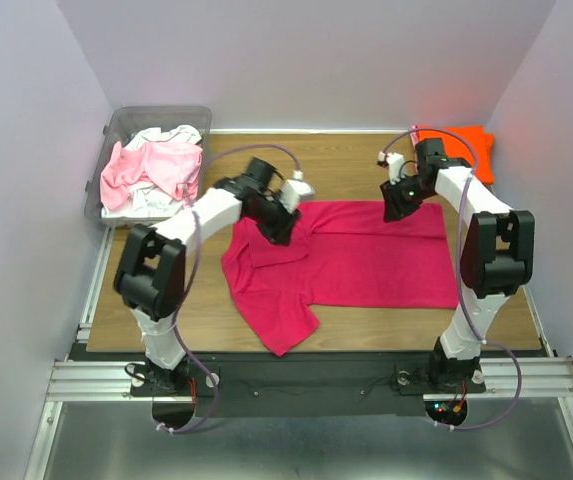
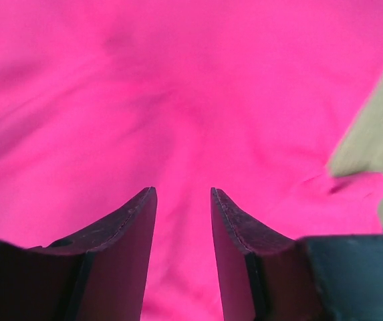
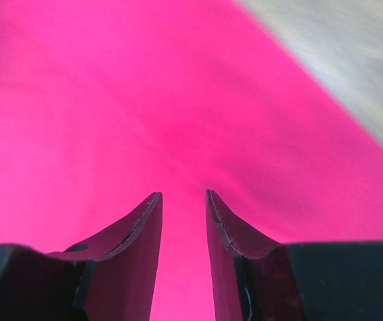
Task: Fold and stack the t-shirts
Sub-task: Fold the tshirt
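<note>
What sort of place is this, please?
Likely a robotics lab test cell: plain walls box in a wooden table, two robot arms sit on an aluminium rail, and a clear bin holds t-shirts.

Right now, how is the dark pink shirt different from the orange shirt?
The dark pink shirt lies spread out; the orange shirt is packed small. The dark pink shirt is mid-table; the orange shirt sits in the far right corner. Both are plain and lie on the table.

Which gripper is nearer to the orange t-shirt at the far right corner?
Right. The right gripper is over the far edge of the magenta t-shirt, just left of the orange t-shirt; the left gripper is much farther left.
</note>
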Robot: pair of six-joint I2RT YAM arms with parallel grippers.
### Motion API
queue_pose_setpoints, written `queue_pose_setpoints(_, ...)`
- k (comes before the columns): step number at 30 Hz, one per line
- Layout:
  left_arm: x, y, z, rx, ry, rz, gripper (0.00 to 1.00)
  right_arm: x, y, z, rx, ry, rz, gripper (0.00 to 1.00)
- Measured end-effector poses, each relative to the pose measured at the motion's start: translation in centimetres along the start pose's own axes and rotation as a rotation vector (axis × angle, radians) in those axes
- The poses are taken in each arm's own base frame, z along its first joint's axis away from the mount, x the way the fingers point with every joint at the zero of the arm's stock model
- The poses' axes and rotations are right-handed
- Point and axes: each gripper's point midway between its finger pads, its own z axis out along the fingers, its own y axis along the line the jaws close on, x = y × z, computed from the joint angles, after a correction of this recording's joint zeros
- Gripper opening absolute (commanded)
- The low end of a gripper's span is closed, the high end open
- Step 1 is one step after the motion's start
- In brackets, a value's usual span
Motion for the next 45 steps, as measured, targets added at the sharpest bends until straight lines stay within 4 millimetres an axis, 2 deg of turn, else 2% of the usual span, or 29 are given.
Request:
queue_pose_setpoints(4,-0.3,6.6,-6.7,-0.184,-0.125,-0.107,0.43,-0.6,4.0,1.5,-0.076,0.022,-0.056,0.35)
queue_pose_setpoints(5,-0.1,8.0,-7.7,-0.219,-0.139,-0.132,0.43,-0.9,5.1,1.9,-0.1,0.024,-0.067,0.34)
queue_pose_setpoints(7,0.1,12.1,-10.3,-0.328,-0.172,-0.199,0.43,-1.8,7.7,2.6,-0.151,0.022,-0.094,0.34)
queue_pose_setpoints(10,0.6,16.7,-11.7,-0.414,-0.19,-0.288,0.44,-3.0,10.5,3.3,-0.203,0.016,-0.122,0.34)
queue_pose_setpoints(12,1.0,18.8,-11.3,-0.426,-0.193,-0.336,0.44,-4.1,12.6,4.1,-0.233,0.004,-0.15,0.33)
queue_pose_setpoints(14,1.8,20.2,-10.1,-0.421,-0.185,-0.396,0.43,-4.3,14.2,4.6,-0.254,0.008,-0.171,0.32)
queue_pose_setpoints(18,3.6,20.7,-7.6,-0.379,-0.153,-0.485,0.43,-4.5,18.0,6.2,-0.295,0.024,-0.225,0.31)
queue_pose_setpoints(21,4.2,20.6,-6.1,-0.343,-0.147,-0.535,0.43,-4.8,21.1,7.4,-0.299,0.022,-0.279,0.31)
queue_pose_setpoints(24,4.1,20.7,-5.5,-0.324,-0.155,-0.563,0.43,-5.2,23.8,8.4,-0.292,0.006,-0.326,0.31)
queue_pose_setpoints(29,3.6,21.4,-5.3,-0.339,-0.174,-0.585,0.42,-6.3,29.2,9.9,-0.305,-0.028,-0.386,0.34)
queue_pose_setpoints(31,3.6,21.8,-5.3,-0.354,-0.175,-0.593,0.4,-7.0,30.8,10.6,-0.31,-0.041,-0.391,0.34)
queue_pose_setpoints(37,4.5,22.6,-5.0,-0.397,-0.151,-0.62,0.33,-8.2,33.5,13.5,-0.285,-0.055,-0.355,0.39)
queue_pose_setpoints(41,5.5,23.1,-3.8,-0.396,-0.124,-0.637,0.31,-8.6,34.2,15.4,-0.264,-0.053,-0.311,0.41)
queue_pose_setpoints(45,5.4,23.5,-3.9,-0.406,-0.125,-0.634,0.3,-7.9,34.3,16.8,-0.242,-0.029,-0.281,0.41)
